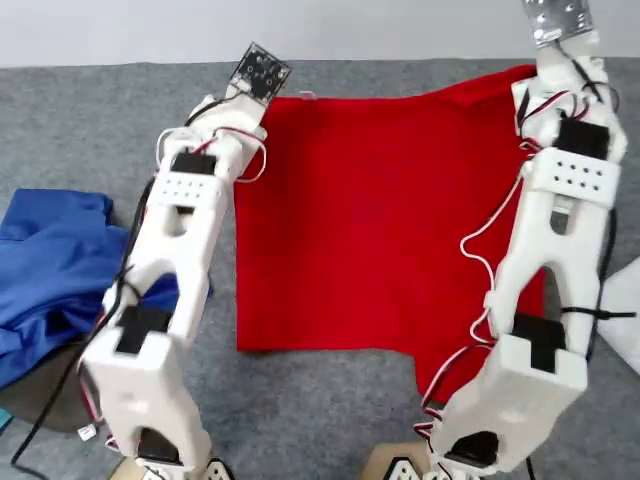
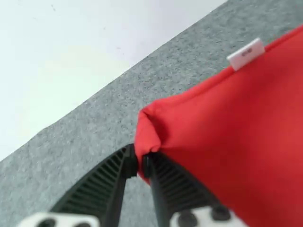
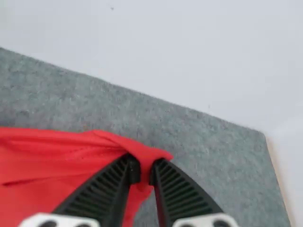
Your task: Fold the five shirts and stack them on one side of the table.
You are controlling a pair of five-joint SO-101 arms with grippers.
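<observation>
A red shirt (image 1: 370, 220) lies spread flat on the grey felt mat between my two arms. My left gripper (image 2: 140, 166) is shut on the shirt's far left corner (image 2: 151, 127), which bunches between the black ribbed fingers (image 2: 109, 177); a white label (image 2: 246, 53) shows on the shirt's far edge. My right gripper (image 3: 142, 171) is shut on the red shirt's far right corner (image 3: 142, 153). In the high view the left arm (image 1: 175, 260) reaches to the far left corner and the right arm (image 1: 555, 230) to the far right corner.
A crumpled blue shirt (image 1: 50, 270) lies at the table's left side beside the left arm. The grey mat's far edge (image 3: 199, 118) runs close behind both grippers, with a pale wall beyond. A white cloth (image 1: 625, 320) shows at the right edge.
</observation>
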